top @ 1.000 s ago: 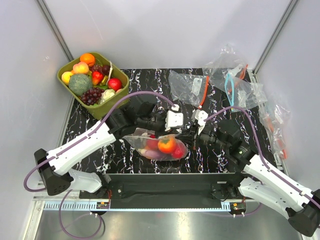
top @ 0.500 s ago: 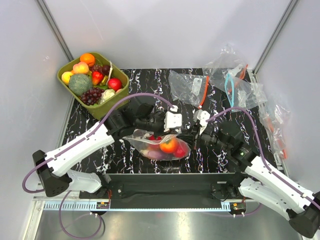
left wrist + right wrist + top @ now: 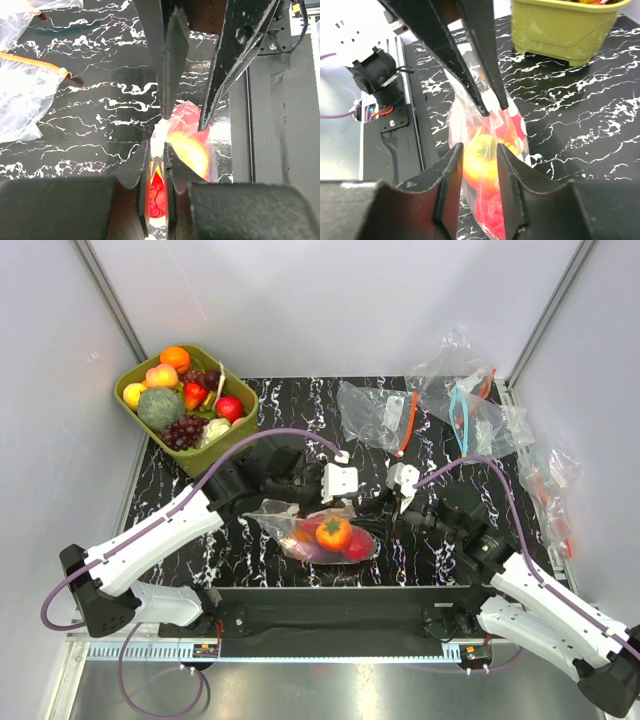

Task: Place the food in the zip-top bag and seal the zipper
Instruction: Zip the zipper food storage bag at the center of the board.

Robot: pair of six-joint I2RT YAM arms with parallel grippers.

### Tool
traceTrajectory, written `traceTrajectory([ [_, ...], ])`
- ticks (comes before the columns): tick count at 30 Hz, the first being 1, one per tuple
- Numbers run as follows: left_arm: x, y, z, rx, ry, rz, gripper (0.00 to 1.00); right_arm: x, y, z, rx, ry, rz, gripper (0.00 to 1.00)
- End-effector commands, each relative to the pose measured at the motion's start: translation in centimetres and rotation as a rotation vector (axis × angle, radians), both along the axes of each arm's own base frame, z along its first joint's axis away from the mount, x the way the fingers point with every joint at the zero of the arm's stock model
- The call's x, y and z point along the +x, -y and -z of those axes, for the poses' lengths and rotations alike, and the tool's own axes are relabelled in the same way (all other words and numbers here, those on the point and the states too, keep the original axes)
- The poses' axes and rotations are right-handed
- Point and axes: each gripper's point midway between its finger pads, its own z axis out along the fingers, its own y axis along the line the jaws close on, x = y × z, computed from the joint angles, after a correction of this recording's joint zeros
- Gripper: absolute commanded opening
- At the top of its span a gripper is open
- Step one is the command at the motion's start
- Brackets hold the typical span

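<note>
Bag (image 3: 320,535) with food (image 3: 333,532) sits mid-worktop, near edge. Left end effector (image 3: 157,190) is narrow, pinching zipper (image 3: 159,137). Right end effector (image 3: 479,180) has jaws parted, straddling bag, no grip. Risk: with a one-sided hold the bag may sag or twist, leaving seal gaps so fruit rolls out.

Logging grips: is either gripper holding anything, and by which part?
The left gripper pinches the zip-top bag by its top edge; the right gripper is open.
</note>
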Motion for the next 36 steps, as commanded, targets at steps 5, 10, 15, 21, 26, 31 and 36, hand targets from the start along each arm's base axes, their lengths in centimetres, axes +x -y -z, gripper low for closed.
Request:
traceTrajectory([
  [5, -0.7, 0.5, -3.8, -0.089, 0.033, 0.042, 0.0, -0.2, -1.4, -2.3, 0.035, 0.053, -0.088, 0.34],
  [10, -0.9, 0.5, -4.0, -0.092, 0.028, 0.057, 0.0, -0.2, -1.7, -3.3, 0.061, 0.071, -0.097, 0.35],
  [15, -1.3, 0.5, -3.8, -0.09, 0.019, 0.075, 0.0, -0.1, -1.7, -3.8, 0.068, 0.078, -0.095, 0.37],
  [21, -1.5, 0.5, -3.7, -0.09, 0.013, 0.085, 0.0, -0.1, -1.9, -4.2, 0.074, 0.082, -0.106, 0.34],
  [26, -1.5, 0.6, -4.0, -0.097, 0.016, 0.087, 0.0, -0.2, -2.3, -4.0, 0.067, 0.068, -0.129, 0.19],
  [31, -1.3, 0.5, -3.7, -0.088, 0.014, 0.078, 0.0, -0.1, -2.3, -3.7, 0.061, 0.058, -0.126, 0.0],
  [36, -1.1, 0.2, -3.1, -0.065, 0.02, 0.06, 0.0, 0.7, -1.4, -4.1, 0.078, 0.066, -0.041, 0.0],
])
